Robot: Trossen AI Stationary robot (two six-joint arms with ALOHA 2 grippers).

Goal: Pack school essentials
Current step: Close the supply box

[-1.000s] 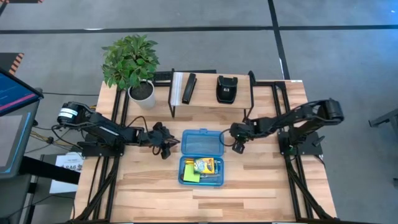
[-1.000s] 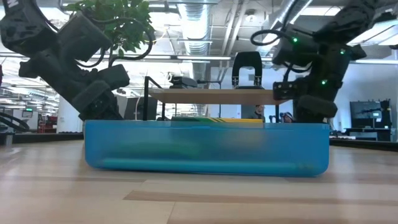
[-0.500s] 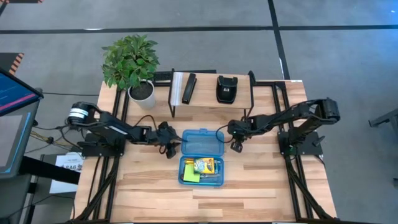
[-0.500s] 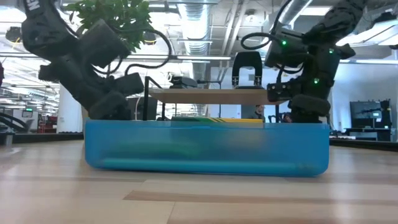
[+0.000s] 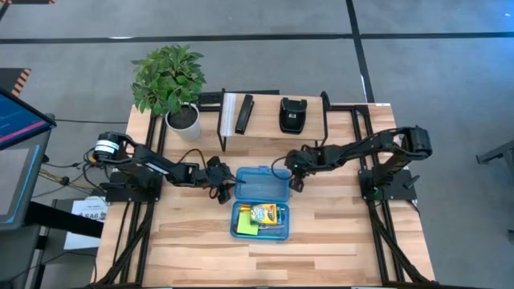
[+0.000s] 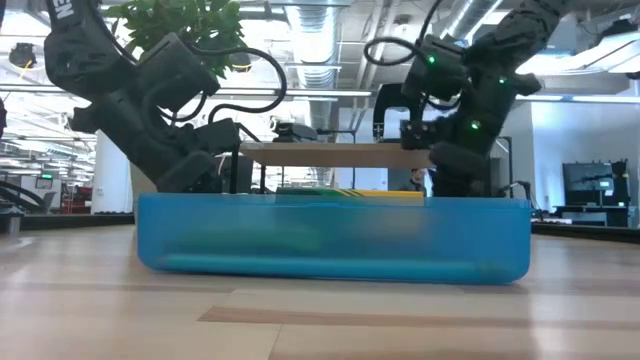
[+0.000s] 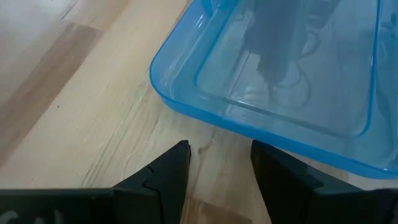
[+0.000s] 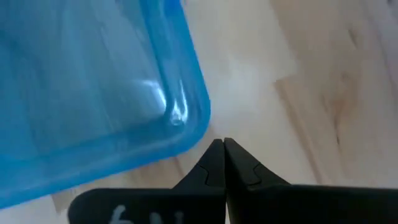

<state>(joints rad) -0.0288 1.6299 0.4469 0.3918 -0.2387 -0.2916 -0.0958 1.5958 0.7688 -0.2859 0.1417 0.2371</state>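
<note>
A see-through blue plastic case (image 5: 261, 184) lies open in the middle of the wooden table (image 5: 337, 241). Its empty lid half is toward the back, and its full half is toward the front. Inside the front half sit the school things: a yellow-green crayon box (image 5: 263, 213), a lime-green sticky-note pad (image 5: 247, 229), and some thin pencils (image 5: 273, 225) along the front edge. They are too small to tell apart well. The left gripper (image 7: 219, 163) is low over the table, just beside the left edge of the empty lid half. Its two dark fingers (image 7: 163, 174) are spread apart with bare wood between them, and they hold nothing. The right gripper (image 8: 222, 155) is just beside the right corner of the same lid half. Its fingers are pressed tight together, with nothing between them. At the back of the table stands a small wooden shelf (image 5: 273, 128) with two black things on top. A green potted plant (image 5: 170, 84) stands at the back left corner.
</note>
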